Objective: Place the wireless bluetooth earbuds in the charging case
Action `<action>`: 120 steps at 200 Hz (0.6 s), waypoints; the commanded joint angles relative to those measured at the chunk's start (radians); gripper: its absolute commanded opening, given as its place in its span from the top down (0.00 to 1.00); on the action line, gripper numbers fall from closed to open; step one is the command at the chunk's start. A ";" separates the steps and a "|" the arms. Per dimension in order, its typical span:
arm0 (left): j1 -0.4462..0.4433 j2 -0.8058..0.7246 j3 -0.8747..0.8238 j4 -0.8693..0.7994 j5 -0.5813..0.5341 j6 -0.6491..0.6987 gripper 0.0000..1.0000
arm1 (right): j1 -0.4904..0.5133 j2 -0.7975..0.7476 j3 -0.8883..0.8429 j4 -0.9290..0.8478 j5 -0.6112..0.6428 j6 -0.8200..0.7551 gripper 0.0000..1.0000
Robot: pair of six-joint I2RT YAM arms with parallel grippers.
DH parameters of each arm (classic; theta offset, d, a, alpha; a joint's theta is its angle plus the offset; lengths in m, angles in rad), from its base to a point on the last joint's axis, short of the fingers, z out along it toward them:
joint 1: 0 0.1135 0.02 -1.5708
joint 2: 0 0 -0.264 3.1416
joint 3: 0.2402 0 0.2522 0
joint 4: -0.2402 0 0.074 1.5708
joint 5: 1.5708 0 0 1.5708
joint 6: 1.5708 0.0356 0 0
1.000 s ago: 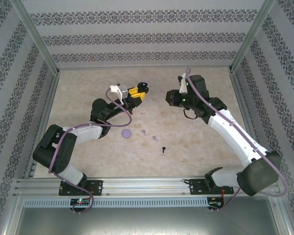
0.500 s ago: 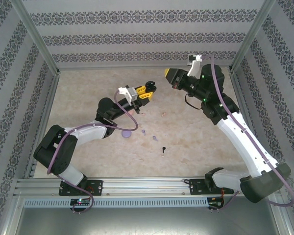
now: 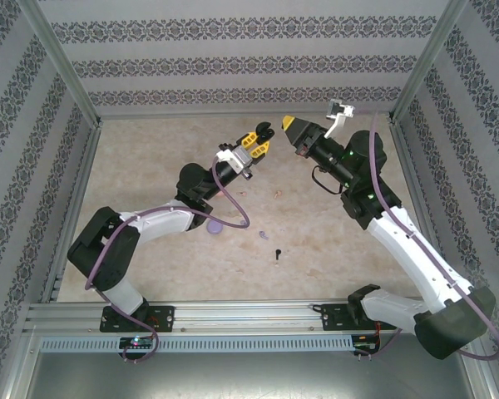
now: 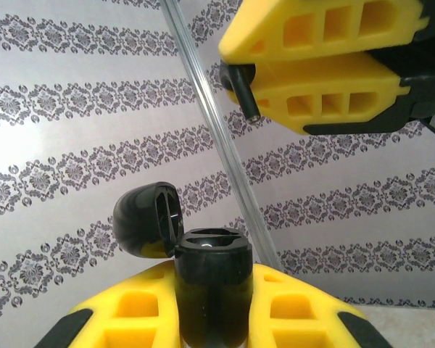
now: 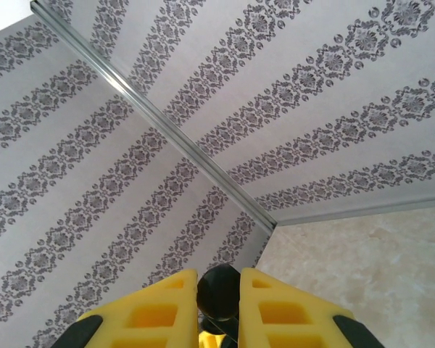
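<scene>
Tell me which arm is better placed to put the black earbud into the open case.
The right. The right gripper is shut on the black earbud, which faces the black case from close by. The left gripper is shut on that case, lid open, and should probably only hold it steady.

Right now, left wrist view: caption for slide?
Left gripper clamps the open black case while the right gripper holds a black earbud opposite it.

A narrow air gap parts the left and right yellow jaws; below, the beige marbled surface [image 3: 341, 245] lies open around a round purple case [image 3: 215, 225] and a black stemmed earbud [image 3: 277, 253].
</scene>
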 commanded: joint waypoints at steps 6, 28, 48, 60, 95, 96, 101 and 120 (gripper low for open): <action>-0.009 0.020 0.038 0.077 -0.007 0.015 1.00 | 0.036 -0.012 -0.046 0.154 0.040 0.020 0.83; -0.008 0.021 0.040 0.076 -0.006 0.005 1.00 | 0.055 -0.003 -0.073 0.194 0.055 0.031 0.83; -0.008 0.020 0.036 0.077 -0.011 -0.001 1.00 | 0.070 0.006 -0.078 0.198 0.064 0.034 0.83; -0.008 0.018 0.034 0.077 -0.010 -0.005 1.00 | 0.076 0.012 -0.085 0.202 0.071 0.036 0.83; -0.008 0.015 0.031 0.074 -0.006 -0.008 1.00 | 0.085 0.035 -0.094 0.212 0.074 0.045 0.84; -0.008 0.015 0.031 0.075 -0.006 -0.008 1.00 | 0.085 0.036 -0.095 0.213 0.074 0.045 0.84; -0.008 0.015 0.032 0.075 -0.005 -0.009 1.00 | 0.085 0.039 -0.094 0.213 0.073 0.045 0.84; -0.008 0.015 0.033 0.075 -0.005 -0.011 1.00 | 0.087 0.052 -0.101 0.214 0.073 0.045 0.84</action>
